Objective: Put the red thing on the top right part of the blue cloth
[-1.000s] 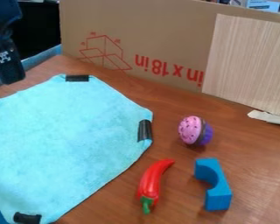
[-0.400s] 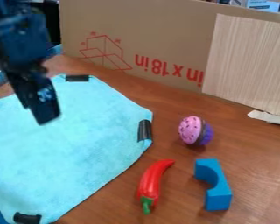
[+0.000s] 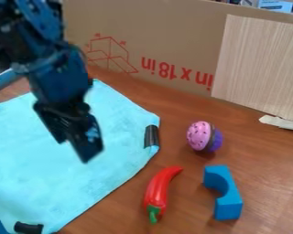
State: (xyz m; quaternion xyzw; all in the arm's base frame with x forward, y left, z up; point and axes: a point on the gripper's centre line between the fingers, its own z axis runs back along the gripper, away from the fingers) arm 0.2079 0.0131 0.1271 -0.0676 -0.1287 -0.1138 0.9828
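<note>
One hand (image 3: 75,150) has swung over one cloth (image 3: 26,146) toward one pepper (image 3: 159,189), its grip open and empty.

A curved, glossy red plastic chili pepper (image 3: 159,191) with a green stem lies beside the flat, light-blue fabric cloth (image 3: 51,183).

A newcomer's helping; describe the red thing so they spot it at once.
Find the blue cloth on the wooden table. Off its lower right edge lies a curved chili pepper, green stem toward the camera. Its red colour sets it apart from the blue block.
</note>
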